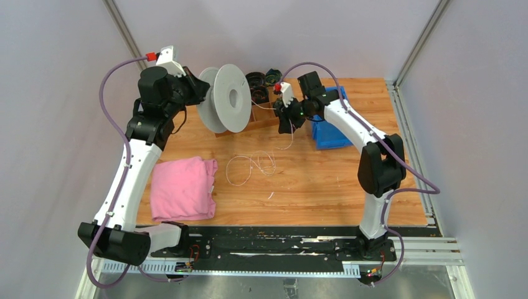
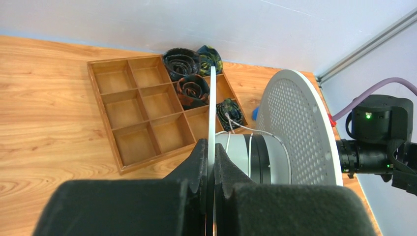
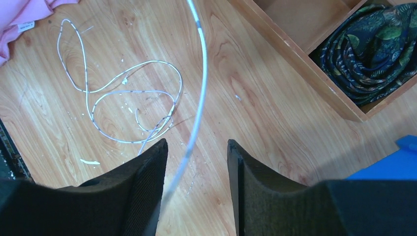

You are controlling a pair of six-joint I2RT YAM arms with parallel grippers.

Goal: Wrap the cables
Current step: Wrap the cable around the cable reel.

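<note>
- Nearest my side of the wooden surface (image 1: 324, 187), the folded pink cloth (image 1: 183, 188) lay to the left, apart from the work and with no part in it.
- Just beyond it, most of the cable (image 3: 204, 69) sprawled in slack, overlapping loops on the bare wood, with none of that length on the spool. I took this for the bulk of the job left to do.
- From those loops a single strand rose and passed between the fingers of the right hand (image 3: 196, 147). That hand was released, with its jaws well apart and the strand running through the gap unpinched, so I read it as guiding the cable and not gripping it.
- Further back, the left hand (image 2: 211, 147) was clenched on the thin edge of the near flange of the white spool (image 2: 300, 128), holding the spool up on its rim.
- On the spool's hub (image 2: 246, 152) I could count only a few white turns, thinly spaced, with bare hub showing between them. So the wrapping had begun but was at an early stage.
- Behind the spool sat the compartmented wooden tray (image 2: 133, 142), several cells bare, with dark patterned rolls (image 2: 192, 91) in the far cells, and the blue bin (image 1: 330, 134) off to the right.
- To my eye, what was left was feeding the loose loops onto the hub.
</note>
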